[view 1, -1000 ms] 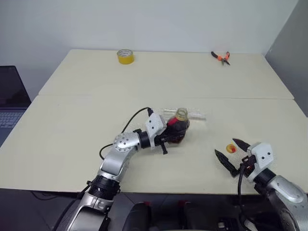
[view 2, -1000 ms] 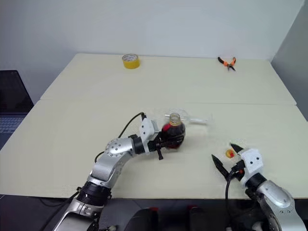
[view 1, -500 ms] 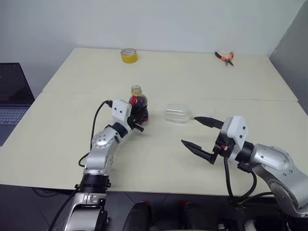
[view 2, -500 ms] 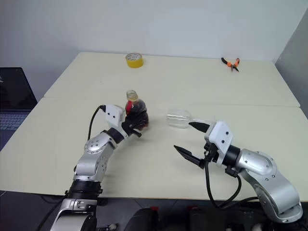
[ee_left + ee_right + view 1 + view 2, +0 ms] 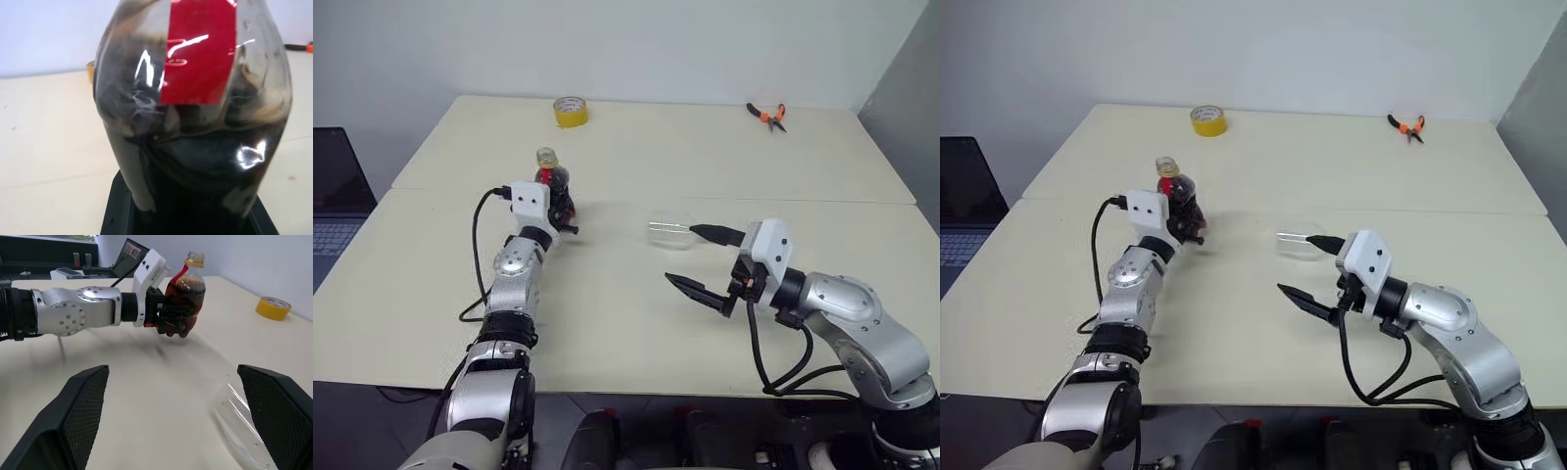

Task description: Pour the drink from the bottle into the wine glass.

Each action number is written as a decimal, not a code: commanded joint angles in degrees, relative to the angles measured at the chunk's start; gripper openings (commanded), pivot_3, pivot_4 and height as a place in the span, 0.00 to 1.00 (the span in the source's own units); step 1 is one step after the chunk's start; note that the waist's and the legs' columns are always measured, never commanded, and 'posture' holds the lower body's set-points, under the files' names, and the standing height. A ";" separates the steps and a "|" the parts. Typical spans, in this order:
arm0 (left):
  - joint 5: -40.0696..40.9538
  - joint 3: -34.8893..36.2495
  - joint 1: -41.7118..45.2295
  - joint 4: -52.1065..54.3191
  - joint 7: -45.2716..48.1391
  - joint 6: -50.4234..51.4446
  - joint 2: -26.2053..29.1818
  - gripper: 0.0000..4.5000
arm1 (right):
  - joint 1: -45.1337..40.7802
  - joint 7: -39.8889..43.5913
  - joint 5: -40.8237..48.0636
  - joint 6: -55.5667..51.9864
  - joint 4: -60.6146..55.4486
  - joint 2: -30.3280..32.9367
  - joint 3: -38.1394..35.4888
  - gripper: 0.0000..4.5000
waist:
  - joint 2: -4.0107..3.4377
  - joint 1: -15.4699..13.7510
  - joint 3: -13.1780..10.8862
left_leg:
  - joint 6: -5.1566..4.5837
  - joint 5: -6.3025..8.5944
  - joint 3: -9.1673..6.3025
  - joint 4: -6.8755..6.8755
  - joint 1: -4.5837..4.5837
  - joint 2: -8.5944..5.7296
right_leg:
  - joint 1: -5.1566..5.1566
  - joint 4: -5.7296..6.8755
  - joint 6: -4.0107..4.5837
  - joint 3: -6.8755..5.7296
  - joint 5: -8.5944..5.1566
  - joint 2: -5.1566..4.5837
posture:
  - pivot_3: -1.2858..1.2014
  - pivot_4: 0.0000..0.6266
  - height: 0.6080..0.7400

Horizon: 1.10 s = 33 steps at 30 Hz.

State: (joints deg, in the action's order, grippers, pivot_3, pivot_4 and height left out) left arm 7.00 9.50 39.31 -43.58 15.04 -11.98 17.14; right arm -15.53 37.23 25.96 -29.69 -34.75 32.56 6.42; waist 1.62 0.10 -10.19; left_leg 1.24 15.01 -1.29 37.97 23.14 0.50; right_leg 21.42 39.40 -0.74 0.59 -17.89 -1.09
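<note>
My left gripper (image 5: 558, 204) is shut on the bottle (image 5: 551, 182) and holds it upright at the left of the table, near the seam. The dark brown drink (image 5: 205, 166) fills its rounded body below a red label strip. The bottle's neck has a yellow ring and no cap on it. The wine glass (image 5: 670, 233) lies on its side in the middle of the table, bowl toward the left. My right gripper (image 5: 700, 261) stands open just right of it. Its far finger (image 5: 713, 234) lies along the glass's stem end, and nothing is gripped. The right wrist view shows the glass (image 5: 239, 431) low between the fingers.
A yellow tape roll (image 5: 570, 111) sits at the table's far left edge and orange pliers (image 5: 766, 115) at the far right. A laptop (image 5: 331, 201) stands beyond the table's left side. A seam (image 5: 822, 201) crosses the table.
My left arm has swung the bottle from beside the glass out to the left and farther away, keeping it upright. My right gripper rose from the front edge and came up to the glass.
</note>
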 commanded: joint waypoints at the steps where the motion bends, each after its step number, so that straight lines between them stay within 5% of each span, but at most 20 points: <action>1: -0.35 1.25 1.65 -0.53 -2.81 -2.95 0.09 0.14 | -1.40 0.06 0.14 0.19 -1.63 -0.27 -0.28 1.00 | 0.02 0.00 -0.01 | 0.00 0.00 -0.01 0.02 0.00 0.00 | 0.00 0.03 0.00 -0.02 0.00 0.00 | 0.52 0.24 1.00; 6: -0.04 1.64 1.51 -2.40 -4.70 -3.24 -0.64 0.14 | -2.00 0.03 0.39 -0.31 -1.86 -0.17 -0.45 1.00 | 0.02 0.01 0.00 | 0.00 0.00 -0.03 0.02 -0.04 0.01 | -0.01 0.09 0.00 -0.05 0.00 0.00 | 0.52 0.24 1.00; 18: 0.72 1.25 -4.92 5.56 -3.08 -2.83 -2.86 0.99 | -0.56 0.02 -1.10 -0.99 -3.66 1.55 -0.19 1.00 | 0.02 0.03 0.00 | 0.02 -0.01 0.00 0.02 -0.06 0.01 | -0.01 0.11 0.00 -0.01 0.00 0.00 | 0.52 0.24 1.00; 25: 1.61 -0.93 -19.45 26.86 -0.84 5.74 -3.31 1.00 | 5.84 -1.86 -4.63 0.17 -5.73 3.96 -2.00 1.00 | 0.02 0.02 0.01 | 0.03 -0.02 0.00 0.00 -0.13 0.03 | -0.08 0.12 0.01 0.01 0.00 -0.02 | 0.52 0.24 1.00; 33: -0.35 -4.51 -37.76 51.42 1.53 13.22 -0.54 1.00 | 9.15 -12.09 -22.72 4.30 -3.68 4.30 0.30 1.00 | -0.01 0.05 0.04 | 0.03 -0.01 0.04 -0.04 -0.19 0.06 | -0.07 0.15 0.00 0.07 0.00 -0.01 | 0.52 0.24 1.00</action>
State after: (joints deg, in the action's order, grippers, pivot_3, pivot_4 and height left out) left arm 7.21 6.51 2.19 1.96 15.47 0.68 15.96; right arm -5.64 27.12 7.25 -26.82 -37.90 36.19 6.11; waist 1.61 0.15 -10.15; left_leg 1.27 15.00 -1.28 37.92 22.95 0.55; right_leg 21.33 39.55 -0.73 0.64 -17.89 -1.09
